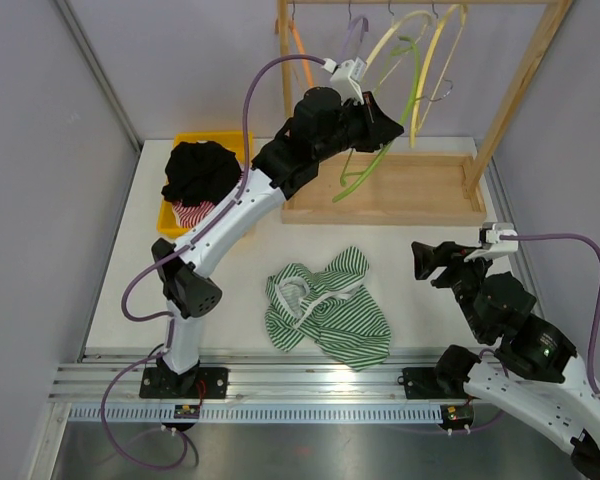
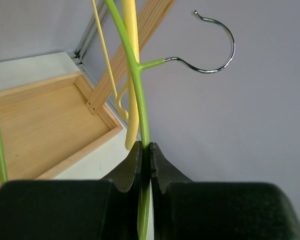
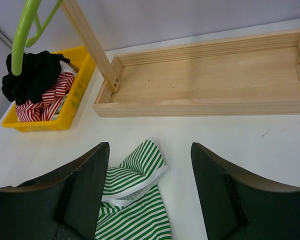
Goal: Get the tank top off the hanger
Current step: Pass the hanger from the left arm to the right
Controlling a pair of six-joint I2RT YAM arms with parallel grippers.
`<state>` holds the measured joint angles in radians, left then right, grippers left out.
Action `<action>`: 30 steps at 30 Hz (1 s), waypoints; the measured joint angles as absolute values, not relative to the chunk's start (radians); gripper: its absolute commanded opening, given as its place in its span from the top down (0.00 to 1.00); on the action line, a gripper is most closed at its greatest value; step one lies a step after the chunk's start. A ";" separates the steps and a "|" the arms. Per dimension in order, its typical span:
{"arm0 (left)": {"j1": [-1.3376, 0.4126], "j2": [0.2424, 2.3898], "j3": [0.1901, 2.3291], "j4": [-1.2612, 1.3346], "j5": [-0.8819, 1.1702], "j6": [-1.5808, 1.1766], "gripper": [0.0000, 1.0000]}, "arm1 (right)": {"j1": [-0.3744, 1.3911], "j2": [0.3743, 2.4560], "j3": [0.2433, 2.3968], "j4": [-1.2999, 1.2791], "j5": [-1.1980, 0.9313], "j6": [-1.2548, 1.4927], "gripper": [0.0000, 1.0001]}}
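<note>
1. Tank top (image 1: 330, 310): green-striped, crumpled on the table (image 1: 420, 320), off its hanger; removal looks complete.
2. Left gripper (image 2: 145, 150): clamped on the bare green hanger (image 2: 140, 100), whose hook is apparently clear of the rack (image 1: 521, 80).
3. Right gripper (image 3: 150, 175): jaws wide, empty.
4. Outstanding: probably stowing the hanger.

Ok so a yellow bin (image 1: 166, 222) is being kept at the back left of the white table (image 1: 430, 300), and it's being stuffed with a black garment (image 1: 202, 170) piled over a red-striped one (image 1: 192, 213). A wooden rack (image 1: 400, 190) is being stood just beside it, with a pale yellow hanger (image 2: 132, 75) and an orange hanger (image 1: 298, 42) being hung up top.
</note>
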<state>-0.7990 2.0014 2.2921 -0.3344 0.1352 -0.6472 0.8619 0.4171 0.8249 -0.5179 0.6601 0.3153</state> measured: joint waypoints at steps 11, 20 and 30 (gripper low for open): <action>-0.801 2.001 2.344 -0.272 0.150 -0.663 1.00 | 0.862 0.398 0.819 -0.519 0.660 0.313 0.26; -0.805 1.859 2.005 -0.089 0.147 -0.684 1.00 | 0.862 0.423 0.839 -0.295 0.575 0.186 0.27; -0.817 1.541 1.671 0.015 0.098 -0.704 1.00 | 0.862 0.479 0.818 0.073 0.486 0.131 0.28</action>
